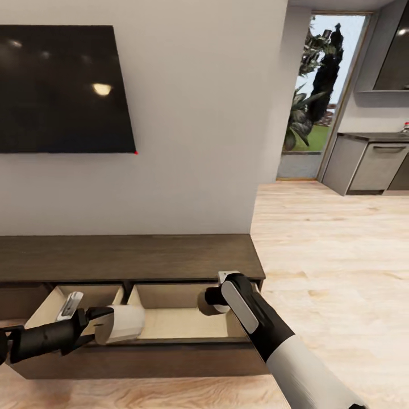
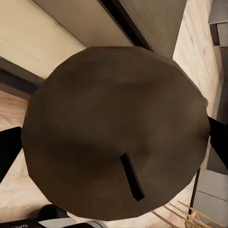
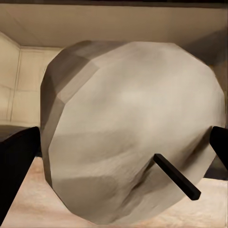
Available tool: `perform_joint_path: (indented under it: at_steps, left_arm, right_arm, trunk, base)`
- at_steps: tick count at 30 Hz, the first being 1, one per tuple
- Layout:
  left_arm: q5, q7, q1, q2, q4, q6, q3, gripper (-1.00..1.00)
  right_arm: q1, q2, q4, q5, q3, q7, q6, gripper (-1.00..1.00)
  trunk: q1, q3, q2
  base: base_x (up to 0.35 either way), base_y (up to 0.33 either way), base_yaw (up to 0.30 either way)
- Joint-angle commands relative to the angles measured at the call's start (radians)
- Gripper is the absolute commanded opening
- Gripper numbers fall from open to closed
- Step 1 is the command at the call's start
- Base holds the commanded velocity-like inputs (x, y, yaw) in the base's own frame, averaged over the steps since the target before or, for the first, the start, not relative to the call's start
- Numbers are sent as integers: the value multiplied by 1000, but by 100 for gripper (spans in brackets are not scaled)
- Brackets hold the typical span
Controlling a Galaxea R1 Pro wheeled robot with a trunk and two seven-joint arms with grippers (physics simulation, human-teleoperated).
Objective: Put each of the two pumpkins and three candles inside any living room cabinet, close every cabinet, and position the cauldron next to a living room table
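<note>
The cabinet [image 1: 130, 257] stands under the wall TV with two drawers pulled out, showing pale tan insides. My left gripper [image 1: 104, 327] is shut on a whitish candle [image 1: 128, 322] held sideways over the front edge between the two drawers. In the left wrist view that candle [image 2: 109, 118] looks shaded brown, wick end toward the camera, with black fingers [image 2: 7, 154] at its sides. My right gripper [image 1: 212, 300] is shut on a second candle [image 1: 204, 305] inside the right drawer [image 1: 176, 324]. That pale candle [image 3: 128, 123] hangs well above the drawer floor.
A black TV [image 1: 62, 88] hangs on the white wall. The wall ends at a corner right of the cabinet, with open wooden floor [image 1: 329, 255] beyond. Grey kitchen cupboards [image 1: 369, 165] and a glass door [image 1: 321, 91] lie far right. The left drawer [image 1: 94, 295] is open too.
</note>
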Motion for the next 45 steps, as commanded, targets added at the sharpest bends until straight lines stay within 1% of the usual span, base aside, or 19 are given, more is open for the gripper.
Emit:
perform_joint_path:
  at_steps: [1, 6, 8, 9, 11, 13, 16, 19, 20, 23, 24, 26, 27, 30, 33, 36, 38, 42, 45]
  left_arm:
    - [18, 10, -1, 0, -1, 0, 1, -100]
    - [17, 11, -1, 0, -2, -1, 0, -100]
    - [7, 13, -1, 0, -3, -1, -4, -100]
    - [-12, 17, -1, -1, -3, -1, -7, -100]
    - [-71, 36, -2, -5, -16, -2, -13, -100]
    - [-122, 52, -5, -20, -34, -3, -16, -100]
    - [-169, 69, -11, -41, -45, -4, -22, -100]
    - [-235, 135, -19, -56, -59, -7, -29, -100]
    - [-252, 167, -20, -67, -64, -9, -30, -100]
    - [-286, 292, -27, -129, -67, -13, -32, -100]
    - [-293, 317, -32, -141, -67, -14, -32, -100]
    - [-319, 408, -71, -192, -68, -13, -35, -100]
    - [-325, 427, -82, -205, -68, -12, -35, -100]
    - [-367, 514, -126, -271, -67, -12, -47, -100]
    - [-440, 543, -146, -313, -66, -13, -80, -100]
    - [-496, 547, -158, -347, -65, -15, -108, -100]
    - [-551, 547, -169, -384, -65, -15, -123, -100]
    - [-615, 545, -176, -426, -65, -15, -133, -100]
    - [-632, 544, -177, -435, -66, -15, -135, -100]
  right_arm:
    - [-1, 0, -1, -9, 2, -11, 0, -100]
    - [-1, 0, 1, -9, 2, -11, 0, -100]
    - [-1, 0, 2, -10, 2, -11, 0, -100]
    - [-1, 0, 3, -10, 2, -11, -1, -100]
    - [-1, 0, 6, -10, 3, -11, -2, -100]
    - [-1, 0, 8, -10, 4, -13, -4, -100]
    - [-1, 0, 9, -9, 6, -17, -6, -100]
    - [-1, 1, 10, -8, 8, -20, -9, -100]
    - [-1, 2, 10, -8, 9, -21, -9, -100]
    - [-1, 3, 10, -3, 12, -26, -9, -100]
    - [-1, 3, 10, -3, 12, -27, -10, -100]
    - [-1, 1, 20, -4, 13, -31, -11, -100]
    - [-1, 2, 27, -5, 13, -32, -11, -100]
    - [0, 7, 82, -5, 19, -32, -15, -100]
    - [0, 10, 103, -4, 62, -33, -35, -100]
    - [-1, 10, 110, -5, 98, -33, -44, -100]
    - [-1, 10, 111, -6, 117, -33, -49, -100]
    - [-1, 10, 107, -6, 127, -31, -51, -100]
    - [-1, 10, 106, -7, 128, -30, -52, -100]
  trunk:
    - [0, -1, 0]
    - [0, -1, 0]
    - [0, -1, 0]
    - [0, -1, 0]
    - [0, -1, 0]
    - [0, -1, 0]
    - [0, -1, 0]
    - [0, -1, 0]
    - [0, -1, 0]
    - [0, -1, 0]
    - [0, -1, 0]
    - [0, -1, 0]
    - [0, -1, 0]
    - [0, -1, 0]
    - [0, -1, 0]
    - [0, -1, 0]
    - [0, -1, 0]
    - [0, -1, 0]
    - [0, -1, 0]
  base:
    - [179, -283, 0]
    - [207, -270, 0]
    - [230, -253, 0]
    - [219, -231, 0]
    - [125, -132, 0]
    - [51, -54, 0]
    - [20, -21, 0]
    - [6, -6, 0]
    - [2, -2, 0]
    - [0, 0, 0]
    - [0, 0, 0]
    - [0, 0, 0]
    - [0, 0, 0]
    - [0, 0, 0]
    - [0, 0, 0]
    - [0, 0, 0]
    - [0, 0, 0]
    - [0, 0, 0]
    - [0, 3, 0]
